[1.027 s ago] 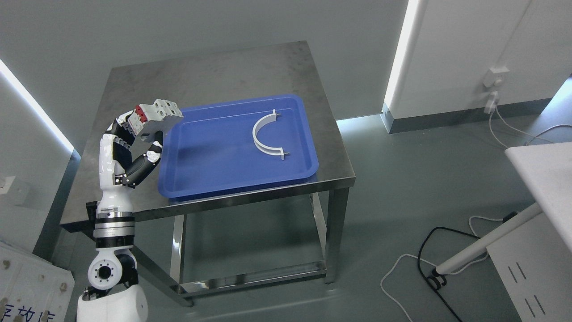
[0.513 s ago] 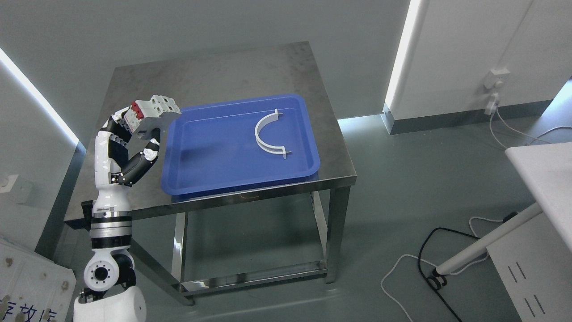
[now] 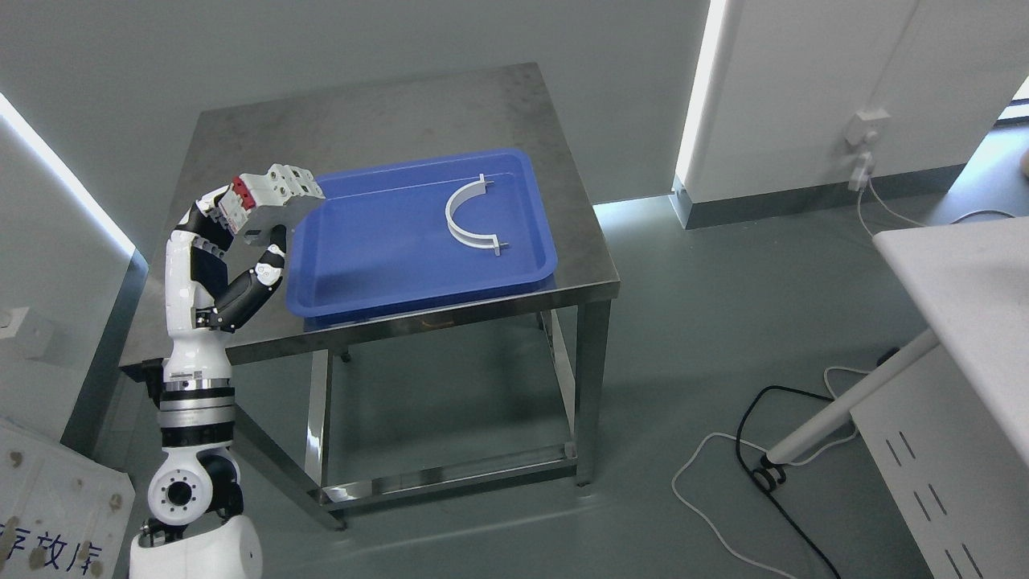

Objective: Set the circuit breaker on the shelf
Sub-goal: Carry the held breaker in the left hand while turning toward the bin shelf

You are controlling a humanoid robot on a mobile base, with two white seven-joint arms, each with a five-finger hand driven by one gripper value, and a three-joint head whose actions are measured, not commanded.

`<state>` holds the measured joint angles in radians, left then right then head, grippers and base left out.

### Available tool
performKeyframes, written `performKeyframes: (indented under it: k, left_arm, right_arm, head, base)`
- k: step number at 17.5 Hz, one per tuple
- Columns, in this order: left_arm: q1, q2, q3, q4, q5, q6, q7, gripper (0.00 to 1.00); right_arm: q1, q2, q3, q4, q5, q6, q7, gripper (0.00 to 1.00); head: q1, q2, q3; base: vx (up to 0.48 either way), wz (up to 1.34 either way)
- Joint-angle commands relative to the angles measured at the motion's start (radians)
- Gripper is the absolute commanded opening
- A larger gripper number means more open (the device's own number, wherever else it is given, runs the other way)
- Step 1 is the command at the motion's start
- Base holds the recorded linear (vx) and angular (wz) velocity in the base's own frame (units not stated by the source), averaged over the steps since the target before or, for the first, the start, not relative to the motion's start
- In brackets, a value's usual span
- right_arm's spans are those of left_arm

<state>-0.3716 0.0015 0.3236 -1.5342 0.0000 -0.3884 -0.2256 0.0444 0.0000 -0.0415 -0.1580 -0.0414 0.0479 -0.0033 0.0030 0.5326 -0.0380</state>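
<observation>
I have the left robot hand [image 3: 241,233] raised above the counter [image 3: 386,121], off the left edge of the blue tray [image 3: 386,273], fingers pinching the circuit breaker [image 3: 269,193]. The breaker is held clear of the counter, its long axis running left to right, red end to the left. A white curved bracket [image 3: 466,221] lies in the tray, well apart. No shelf is in view; in my judgement the carry remains outstanding. Right robot hand not visible.

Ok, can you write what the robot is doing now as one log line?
left hand: shut on circuit breaker | held above table, beside blue tray | tray holds white curved bracket | right hand: not in view
</observation>
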Motion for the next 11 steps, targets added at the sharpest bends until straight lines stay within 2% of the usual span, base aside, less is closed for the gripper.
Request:
performKeyframes:
  k: [1, 5, 9, 11]
  left_arm:
    - [0.023, 0.016, 0.0, -0.026, 0.025, -0.017, -0.012, 0.14]
    - [0.062, 0.016, 0.006, -0.026, 0.025, -0.047, -0.055, 0.15]
    - [0.125, 0.016, 0.008, -0.026, 0.026, -0.131, -0.286, 0.16]
    - [0.132, 0.016, 0.008, -0.026, 0.026, -0.162, -0.351, 0.16]
  right_arm:
    - [0.0, -0.017, 0.0, 0.0, 0.0, 0.0, 0.0, 1.0]
    - [0.0, -0.017, 0.0, 0.0, 0.0, 0.0, 0.0, 1.0]
    - [0.0, -0.017, 0.0, 0.0, 0.0, 0.0, 0.0, 1.0]
    - [0.0, -0.017, 0.0, 0.0, 0.0, 0.0, 0.0, 1.0]
  head:
    - [0.0, 0.0, 0.0]
    - [0.0, 0.0, 0.0]
    - [0.0, 0.0, 0.0]
    - [0.0, 0.0, 0.0]
  base:
    - [-0.214, -0.08]
    - [-0.219, -0.18]
    - [-0.236, -0.29]
    - [-0.224, -0.11]
